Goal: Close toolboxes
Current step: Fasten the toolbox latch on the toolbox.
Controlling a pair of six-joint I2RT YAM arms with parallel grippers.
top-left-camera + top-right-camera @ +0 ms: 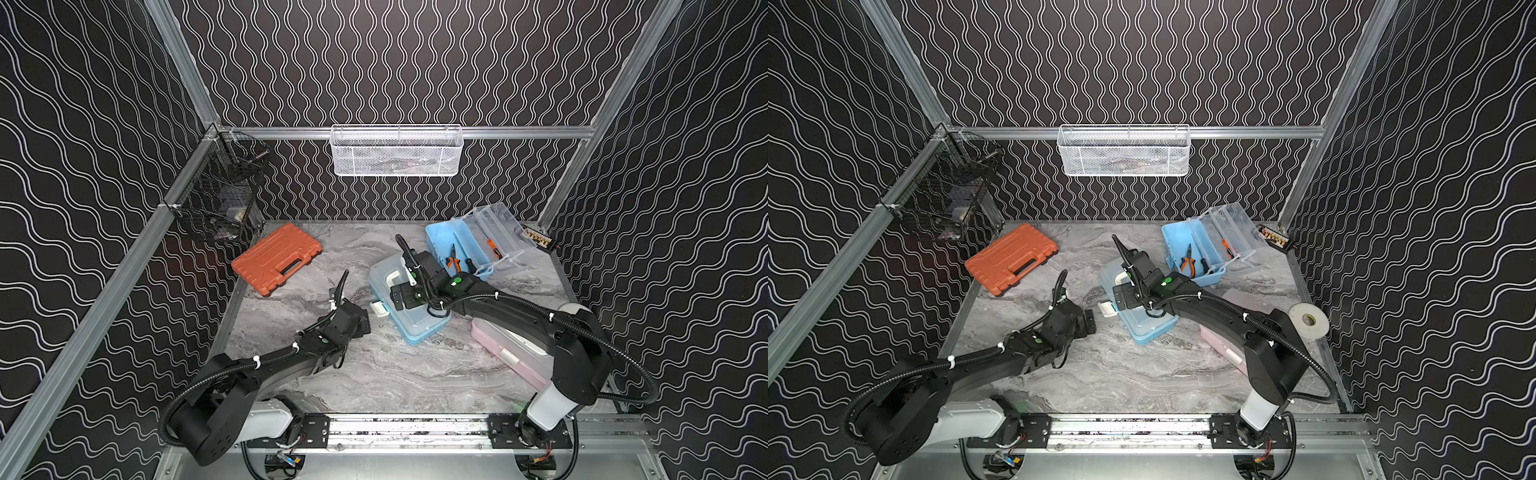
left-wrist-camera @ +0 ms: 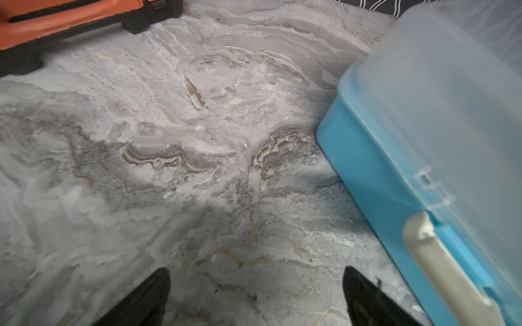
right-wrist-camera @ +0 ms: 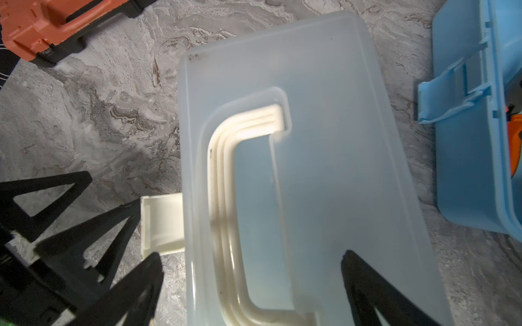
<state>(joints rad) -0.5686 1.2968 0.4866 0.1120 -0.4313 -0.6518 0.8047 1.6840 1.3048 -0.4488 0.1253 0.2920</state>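
Lining the booth, black walls (image 1: 395,62) with white wavy lines rise around a grey marbled table (image 1: 374,374). At the back right sits the open blue toolbox (image 1: 442,239); the middle blue toolbox (image 1: 415,332) has its lid (image 3: 310,141) down — white latch (image 3: 162,225) sticking out; the pink toolbox (image 1: 511,353) lies front right. Left gripper (image 2: 255,271) gapes over bare table, right gripper (image 3: 253,255) equally wide above that lid.

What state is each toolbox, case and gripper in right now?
Middle blue toolbox: closed, white latch flipped out.
Rear blue toolbox: open, clear lid swung back, pliers inside.
Pink toolbox: looks closed, partly hidden.
Orange case: closed, lying flat.
Left gripper: open, empty.
Right gripper: open, over the middle blue toolbox.
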